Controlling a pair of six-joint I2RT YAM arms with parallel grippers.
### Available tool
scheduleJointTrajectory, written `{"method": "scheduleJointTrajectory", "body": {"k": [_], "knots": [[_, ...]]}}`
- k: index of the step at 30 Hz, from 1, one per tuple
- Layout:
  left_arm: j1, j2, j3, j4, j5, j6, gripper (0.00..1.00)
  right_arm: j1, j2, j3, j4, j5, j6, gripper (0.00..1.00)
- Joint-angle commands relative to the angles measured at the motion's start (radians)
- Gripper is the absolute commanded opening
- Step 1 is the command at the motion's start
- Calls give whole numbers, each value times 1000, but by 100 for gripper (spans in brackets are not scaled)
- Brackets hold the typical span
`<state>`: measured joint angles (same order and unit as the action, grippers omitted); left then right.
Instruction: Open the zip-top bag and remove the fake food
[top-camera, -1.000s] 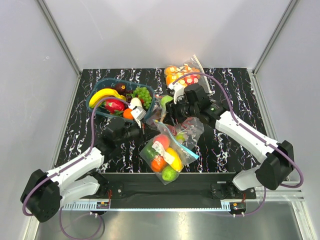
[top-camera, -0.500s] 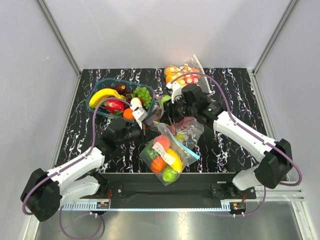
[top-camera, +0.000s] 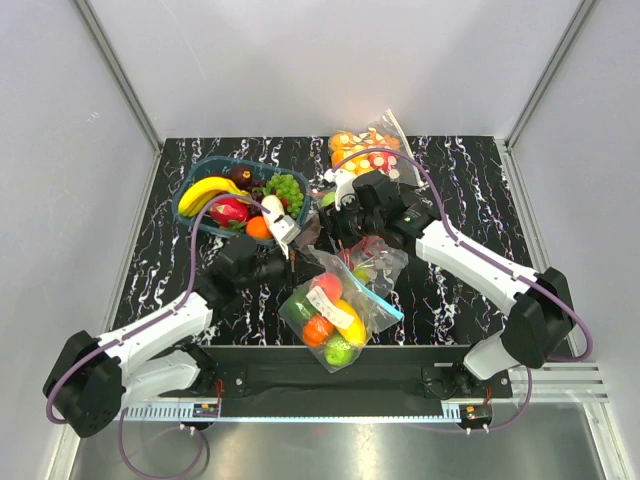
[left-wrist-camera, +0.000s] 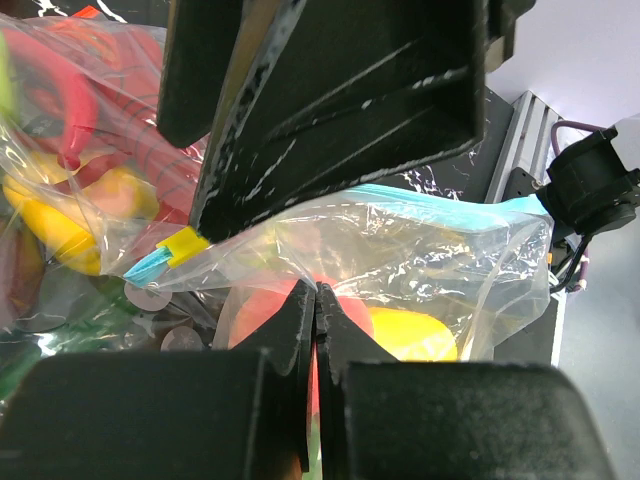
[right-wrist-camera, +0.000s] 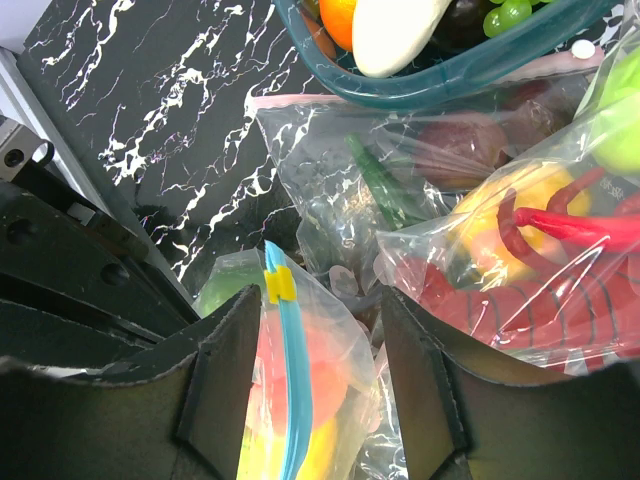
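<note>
The zip-top bag (top-camera: 335, 318) hangs from my left gripper above the near middle of the table, its teal zipper strip (right-wrist-camera: 291, 400) and yellow slider (right-wrist-camera: 279, 287) on top. The fake food is inside it: a peach (top-camera: 326, 285), a banana (top-camera: 349, 318), an orange (top-camera: 318, 328) and a green fruit (top-camera: 338, 348). My left gripper (left-wrist-camera: 316, 290) is shut on the bag's clear plastic (left-wrist-camera: 400, 250) just below the zipper. My right gripper (right-wrist-camera: 325, 330) is open and hangs over the slider end, one finger on each side of the strip. In the top view the grippers meet at the bag's far left corner (top-camera: 312, 258).
The larger clear bag of red peppers (right-wrist-camera: 540, 260) lies right behind the zip-top bag. A teal basket (top-camera: 186, 216) of mixed fruit stands at the far left. A small bag of orange and red-white pieces (top-camera: 365, 150) lies at the far middle. Another clear bag (right-wrist-camera: 400, 170) lies by the basket.
My right gripper has moved a little left and down over the slider end of the bag. The left gripper still holds the plastic and has shifted slightly.
</note>
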<state>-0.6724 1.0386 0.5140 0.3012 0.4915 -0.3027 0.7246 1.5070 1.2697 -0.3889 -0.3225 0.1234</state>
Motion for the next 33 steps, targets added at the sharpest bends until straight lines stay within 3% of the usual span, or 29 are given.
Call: {"method": "scheduleJointTrajectory", "body": {"k": [1,18,25,29,33], "knots": [[-12,8,46,36,12,24,0,21,2,23,41,14,-22,59],[-27,17,54,21,-11,37,0,47,16,-1,5,4,-53,62],[-30,9,47,9,-31,43,0,47,7,-12,-19,-23,-68,46],[-30,0,43,-7,-51,42,0,47,7,-13,-18,-21,-65,27],[-30,-23,29,-43,-91,37,6,47,-7,-15,1,-1,-51,19]]}}
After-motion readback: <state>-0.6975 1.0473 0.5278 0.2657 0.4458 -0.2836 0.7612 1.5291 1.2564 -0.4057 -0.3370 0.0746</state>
